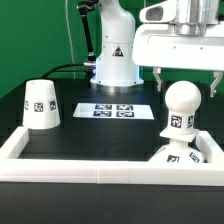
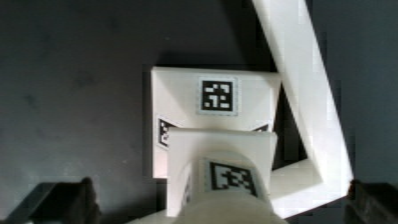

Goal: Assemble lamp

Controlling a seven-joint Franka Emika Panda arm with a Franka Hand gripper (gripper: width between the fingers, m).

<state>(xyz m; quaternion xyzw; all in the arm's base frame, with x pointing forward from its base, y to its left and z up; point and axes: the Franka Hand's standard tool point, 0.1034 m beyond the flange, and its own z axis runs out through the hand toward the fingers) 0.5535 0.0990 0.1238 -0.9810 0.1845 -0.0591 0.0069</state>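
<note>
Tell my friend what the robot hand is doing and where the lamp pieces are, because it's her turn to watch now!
The gripper hangs just above the bulb, fingers open on either side, not holding it.
The bulb stands upright on the base, in the tray's corner on the exterior view's right. From the pictures I cannot tell if it is screwed in fully.
The shade sits upright on the table on the exterior view's left, apart from the rest.
The marker board lies flat in the middle.
Done: bulb on base.
Left: probably pick up the shade and put it over the bulb.
</note>
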